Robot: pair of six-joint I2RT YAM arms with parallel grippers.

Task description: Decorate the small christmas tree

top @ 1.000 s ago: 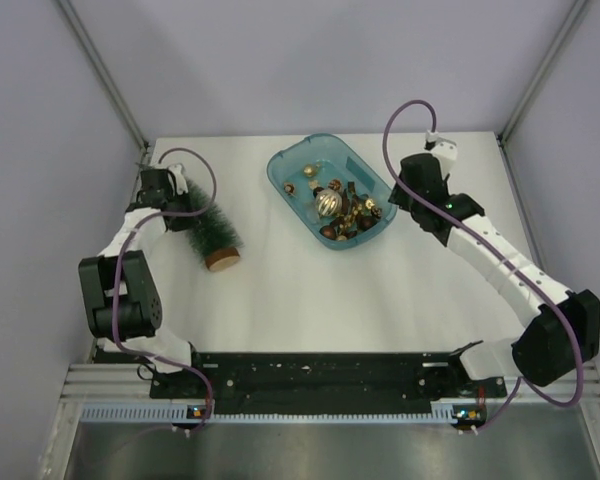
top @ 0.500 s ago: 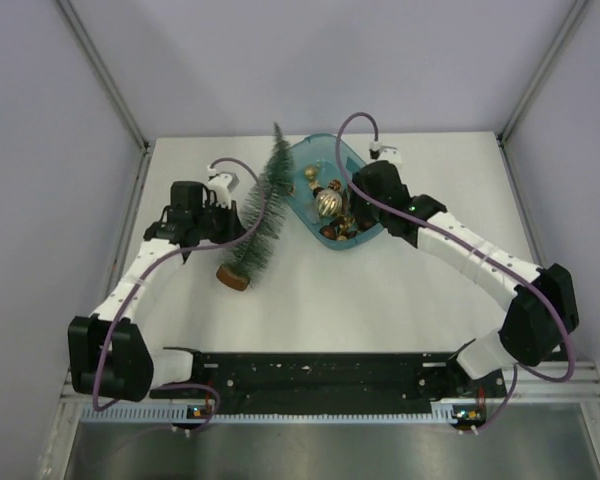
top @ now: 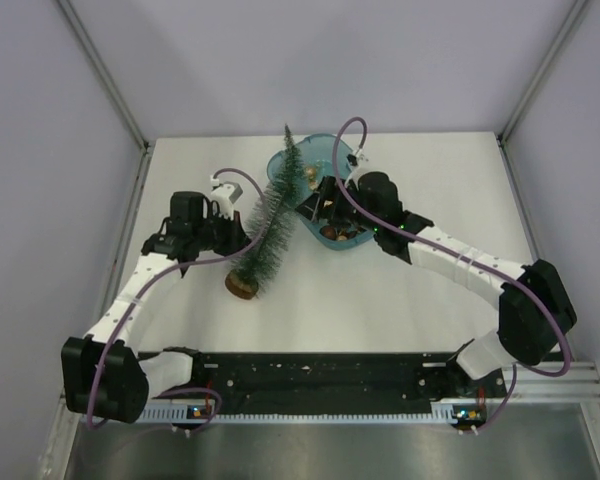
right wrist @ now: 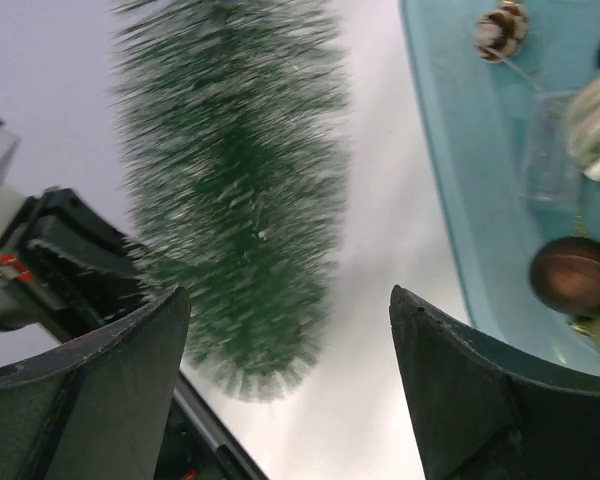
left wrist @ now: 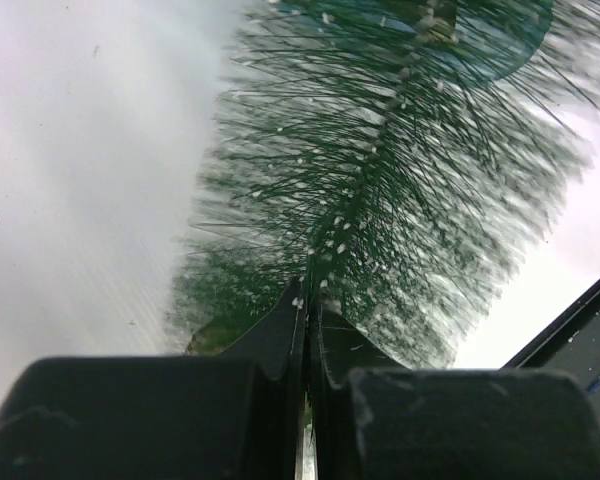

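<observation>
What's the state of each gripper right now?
Left gripper: closed on the small christmas tree.
Right gripper: open, holding nothing.

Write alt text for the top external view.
The left gripper holds the small christmas tree tilted, wooden base lowest, tip leaning toward the teal tray. The right gripper hovers open over the tray, beside the ornaments.

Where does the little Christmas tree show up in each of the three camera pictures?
Top external: the small christmas tree leans left of centre, tip overlapping the teal tray rim.
Left wrist: it fills the upper middle, stem pinched by the left gripper.
Right wrist: blurred green, upper left.
Shared landmark: the teal tray, in all three.
</observation>
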